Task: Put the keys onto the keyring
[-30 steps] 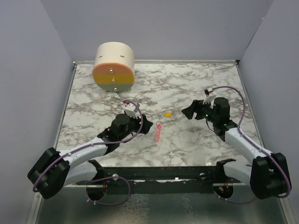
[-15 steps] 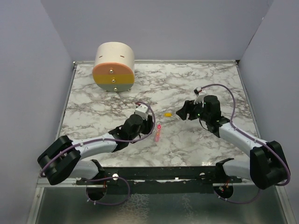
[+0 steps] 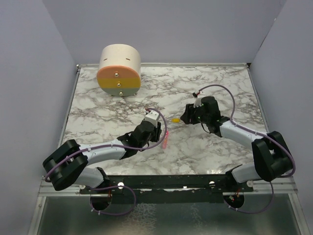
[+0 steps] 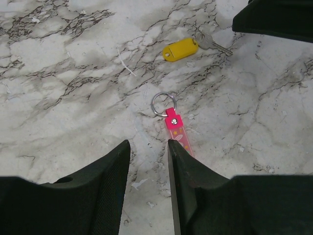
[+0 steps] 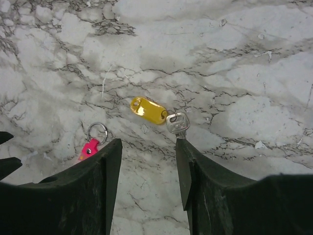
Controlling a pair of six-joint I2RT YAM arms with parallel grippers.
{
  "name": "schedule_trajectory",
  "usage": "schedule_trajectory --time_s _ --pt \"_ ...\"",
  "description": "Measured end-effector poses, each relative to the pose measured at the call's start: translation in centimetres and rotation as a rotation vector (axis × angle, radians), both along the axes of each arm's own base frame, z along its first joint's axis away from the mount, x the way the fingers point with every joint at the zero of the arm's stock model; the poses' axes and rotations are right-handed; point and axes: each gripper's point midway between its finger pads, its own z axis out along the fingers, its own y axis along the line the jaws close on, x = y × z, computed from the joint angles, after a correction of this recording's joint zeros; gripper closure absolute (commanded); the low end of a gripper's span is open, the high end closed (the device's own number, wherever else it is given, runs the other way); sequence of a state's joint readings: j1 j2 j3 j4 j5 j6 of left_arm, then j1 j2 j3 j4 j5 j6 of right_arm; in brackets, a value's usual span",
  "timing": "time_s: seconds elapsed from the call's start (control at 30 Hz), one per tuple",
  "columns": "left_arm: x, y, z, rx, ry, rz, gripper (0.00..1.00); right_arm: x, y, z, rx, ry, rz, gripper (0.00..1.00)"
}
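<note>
The keys [image 3: 174,120] are a small yellow tag [image 5: 148,109] joined to a silver key [image 5: 177,122], lying flat on the marble; the yellow tag [image 4: 180,49] also shows in the left wrist view. The keyring [image 3: 167,140] is a pink strap [image 4: 177,128] with a metal ring [image 4: 164,104], lying just below them. My left gripper [image 4: 148,144] is open, low over the table, with its right finger covering the strap's near end. My right gripper [image 5: 147,143] is open just short of the keys, and its right fingertip hides the key's blade. Neither gripper holds anything.
A large cream-and-orange cylinder [image 3: 119,69] stands at the back left of the marble table [image 3: 220,83]. Grey walls close in the left, right and back. A black rail [image 3: 171,182] runs along the near edge between the arm bases.
Both arms have reached inward toward the middle of the table, the left up to the pink strap and the right up to the yellow tag. Both pairs of jaws have narrowed.
</note>
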State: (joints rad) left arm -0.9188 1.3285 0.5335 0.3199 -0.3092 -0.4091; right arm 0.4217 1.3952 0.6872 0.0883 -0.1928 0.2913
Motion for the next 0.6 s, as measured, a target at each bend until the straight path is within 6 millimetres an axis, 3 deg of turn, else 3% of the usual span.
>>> schedule_trajectory --time_s 0.27,0.6 --pt "-0.1 0.1 0.5 -0.015 -0.008 0.002 0.60 0.6 0.2 -3.7 -0.073 0.078 0.004 0.53" --pt "-0.1 0.8 1.0 -0.026 -0.030 0.021 0.60 1.3 0.4 -5.9 -0.110 0.102 0.025 0.55"
